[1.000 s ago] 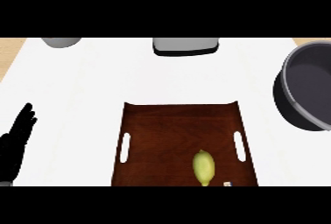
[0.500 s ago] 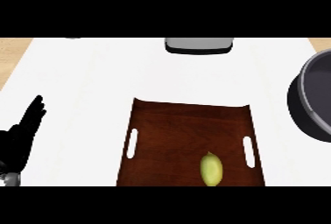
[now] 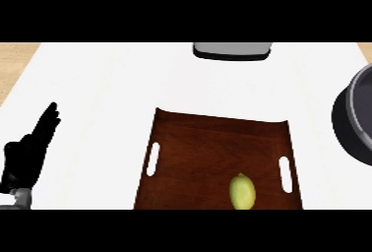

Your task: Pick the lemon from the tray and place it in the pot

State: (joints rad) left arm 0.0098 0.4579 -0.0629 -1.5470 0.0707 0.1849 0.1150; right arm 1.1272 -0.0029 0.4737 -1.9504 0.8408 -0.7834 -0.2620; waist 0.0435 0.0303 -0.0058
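Left hand [image 3: 29,152] rests at frame's left edge, fingers straight and pressed together, while lemon [image 3: 242,192] waits untouched on tray [image 3: 210,142], pot [image 3: 356,123] at right edge.

A dark brown tray [image 3: 218,147] with a slot handle on each side lies on the white counter [image 3: 116,78], reaching down to the near edge of the view. A yellow-green lemon [image 3: 242,192] lies on the tray's near right part, just left of the right handle slot. At the right edge, a dark grey pot [image 3: 354,118] shows only in part, well apart from the lemon. At the far edge, a grey and black object [image 3: 232,50] is cut off by the view. The left hand [image 3: 29,155] rests at the left edge, fingers straight and pointing away, clear of the tray.
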